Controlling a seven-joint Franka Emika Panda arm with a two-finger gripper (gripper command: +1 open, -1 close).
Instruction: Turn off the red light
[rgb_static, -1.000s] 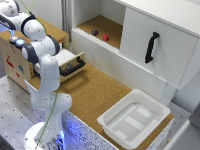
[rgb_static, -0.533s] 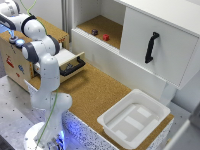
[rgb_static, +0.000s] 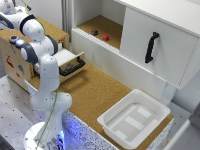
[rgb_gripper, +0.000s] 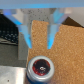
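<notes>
A round red light (rgb_gripper: 40, 66) in a silver-grey ring sits on a cork surface, glossy and faintly reflecting.

You'll find a white plastic tray (rgb_static: 134, 119) sitting on the cork-covered counter (rgb_static: 95, 90) toward the exterior view's right, and behind it a white cabinet (rgb_static: 150, 35) whose door carries a black handle (rgb_static: 150, 47). In the cabinet's open compartment a small dark object (rgb_static: 94, 32) and a small red object (rgb_static: 106, 37) lie near each other on the cork shelf. At the exterior view's left, a drawer with a black handle (rgb_static: 73, 66) stands pulled out of a wooden box (rgb_static: 17, 62).
</notes>
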